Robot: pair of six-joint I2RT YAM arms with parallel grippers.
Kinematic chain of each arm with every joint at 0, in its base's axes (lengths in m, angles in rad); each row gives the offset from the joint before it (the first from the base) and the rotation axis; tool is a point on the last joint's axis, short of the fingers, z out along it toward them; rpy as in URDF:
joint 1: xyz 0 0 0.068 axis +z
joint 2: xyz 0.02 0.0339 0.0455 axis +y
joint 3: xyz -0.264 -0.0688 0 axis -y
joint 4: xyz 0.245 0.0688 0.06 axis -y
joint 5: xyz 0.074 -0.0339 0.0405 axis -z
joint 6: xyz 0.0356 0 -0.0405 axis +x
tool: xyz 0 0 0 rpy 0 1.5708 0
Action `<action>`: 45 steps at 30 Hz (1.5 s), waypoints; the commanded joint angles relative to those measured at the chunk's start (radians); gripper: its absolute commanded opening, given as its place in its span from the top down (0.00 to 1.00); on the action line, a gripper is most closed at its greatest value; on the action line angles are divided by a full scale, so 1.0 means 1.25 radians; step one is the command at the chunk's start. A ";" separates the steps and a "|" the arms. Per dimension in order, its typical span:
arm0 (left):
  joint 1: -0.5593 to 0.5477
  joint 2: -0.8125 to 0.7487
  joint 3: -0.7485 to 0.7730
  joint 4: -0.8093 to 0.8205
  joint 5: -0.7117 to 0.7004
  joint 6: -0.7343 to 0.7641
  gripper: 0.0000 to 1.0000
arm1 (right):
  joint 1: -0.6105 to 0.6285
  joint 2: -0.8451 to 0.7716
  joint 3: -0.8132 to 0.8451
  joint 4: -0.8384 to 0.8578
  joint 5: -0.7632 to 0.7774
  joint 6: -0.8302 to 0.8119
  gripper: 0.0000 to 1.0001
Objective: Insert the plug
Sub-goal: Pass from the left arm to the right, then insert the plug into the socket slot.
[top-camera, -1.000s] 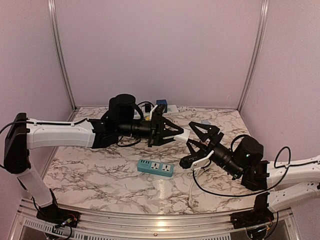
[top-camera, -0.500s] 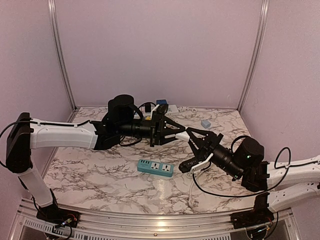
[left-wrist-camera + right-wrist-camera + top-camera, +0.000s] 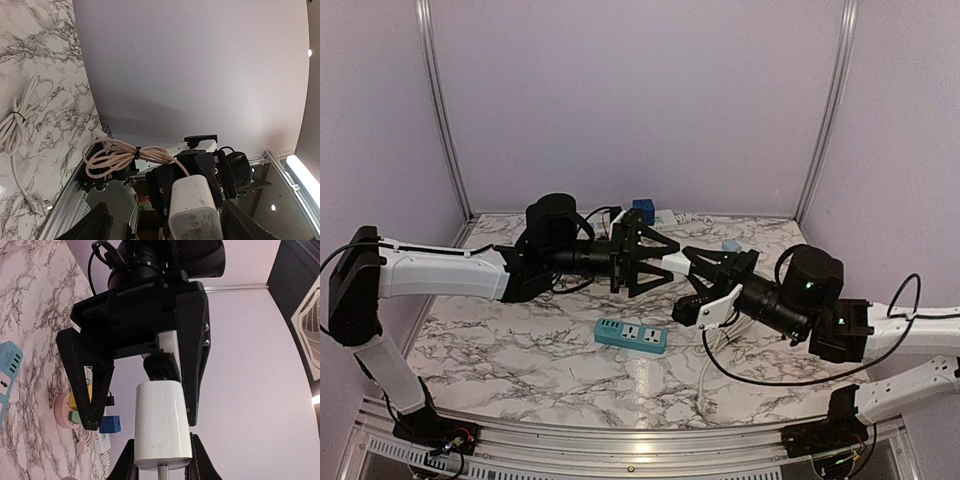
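Two robot arms reach toward each other in mid-air above a white, grey-veined marble surface, meeting near its middle. Between them is the plug, a white, rounded block with a thin white cable trailing from it down toward the surface. The right hand is pressed together on the plug: its wrist camera shows the two dark fingers against the block's sides at its cable end. The left hand is spread, one finger on either side of the plug; from its own wrist camera a gap shows only on the left side of the block, which bears small grey print on its near face. The plug is held clear of the surface, above and slightly behind a light blue power strip that lies flat below the two hands, sockets facing up. A bundled pale cable hangs behind the plug in the left wrist view, and a second coiled white cord lies on the marble.
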 commanded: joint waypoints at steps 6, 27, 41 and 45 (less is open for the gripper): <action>0.177 -0.225 -0.147 -0.092 -0.076 0.075 0.01 | 0.009 0.158 0.355 -0.569 0.013 0.443 1.00; 0.236 -0.347 -0.343 -0.563 -0.557 0.532 0.01 | -0.060 0.604 0.771 -1.109 -0.216 0.708 1.00; 0.211 -0.153 -0.303 -0.463 -0.580 0.587 0.02 | -0.128 0.756 0.831 -1.215 -0.203 0.799 1.00; 0.184 -0.113 -0.274 -0.457 -0.587 0.595 0.02 | -0.132 0.759 0.829 -1.214 -0.195 0.805 1.00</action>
